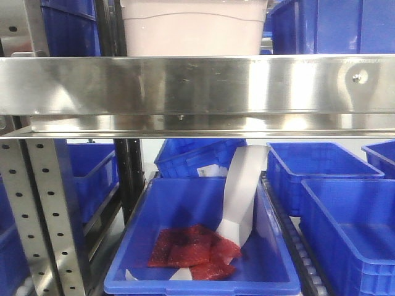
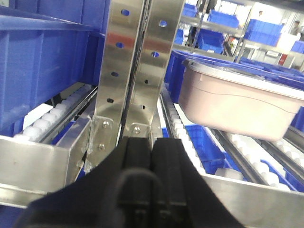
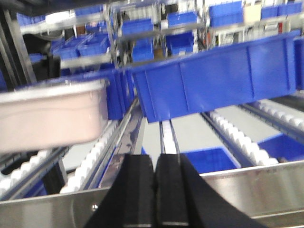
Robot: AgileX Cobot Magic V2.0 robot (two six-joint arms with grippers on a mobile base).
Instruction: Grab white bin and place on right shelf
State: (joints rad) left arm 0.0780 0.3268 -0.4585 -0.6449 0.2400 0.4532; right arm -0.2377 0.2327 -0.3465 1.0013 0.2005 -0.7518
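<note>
The white bin (image 1: 192, 28) is a pale pinkish tub standing on the roller lanes of the right shelf, just behind its shiny steel front beam (image 1: 197, 86). From the left wrist the bin (image 2: 237, 102) lies ahead to the right, and from the right wrist the same bin (image 3: 50, 116) lies ahead to the left. My left gripper (image 2: 152, 141) is shut with nothing in it, low in front of the perforated uprights (image 2: 137, 61). My right gripper (image 3: 155, 159) is shut and empty too, just above the front beam (image 3: 256, 190). Neither touches the bin.
Blue crates (image 1: 333, 24) flank the bin on the shelf, one large crate (image 3: 213, 78) to its right. Below the beam are more blue crates; the nearest (image 1: 203, 246) holds red packets and a white scoop. White roller lanes (image 3: 237, 135) run back along the shelf.
</note>
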